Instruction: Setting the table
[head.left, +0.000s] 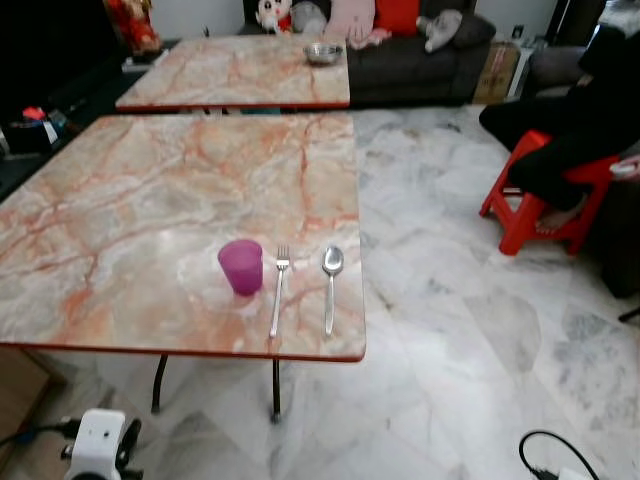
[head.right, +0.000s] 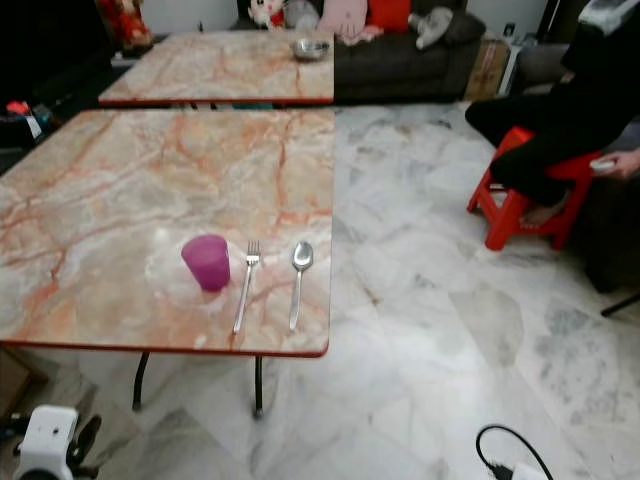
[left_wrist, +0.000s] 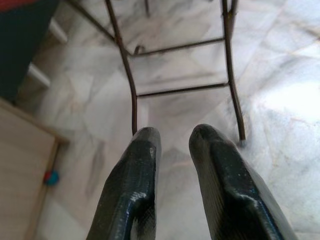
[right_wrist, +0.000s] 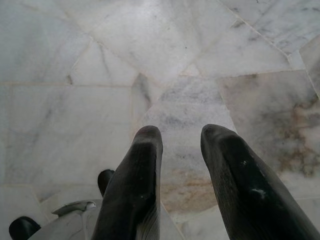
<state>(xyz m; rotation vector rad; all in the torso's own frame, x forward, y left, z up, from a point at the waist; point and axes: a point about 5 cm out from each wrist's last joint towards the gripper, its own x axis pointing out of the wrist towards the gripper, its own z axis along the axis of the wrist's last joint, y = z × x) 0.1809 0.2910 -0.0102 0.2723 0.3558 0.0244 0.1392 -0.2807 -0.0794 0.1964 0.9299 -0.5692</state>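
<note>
A purple cup (head.left: 241, 266) stands upright near the front right corner of the pink marble table (head.left: 150, 200). Just right of it lie a fork (head.left: 279, 290) and then a spoon (head.left: 331, 275), parallel, with their handles toward the front edge. My left gripper (left_wrist: 175, 135) hangs low over the floor by the table's thin metal legs (left_wrist: 132, 95), open and holding nothing. My right gripper (right_wrist: 182, 132) hangs over bare marble tiles, also open and holding nothing.
A second marble table (head.left: 240, 75) behind carries a metal bowl (head.left: 322, 52). A dark sofa (head.left: 420, 60) with soft toys lines the back wall. A person sits on a red stool (head.left: 530, 205) at the right. A black cable (head.left: 555, 455) is attached to my right arm at the front right.
</note>
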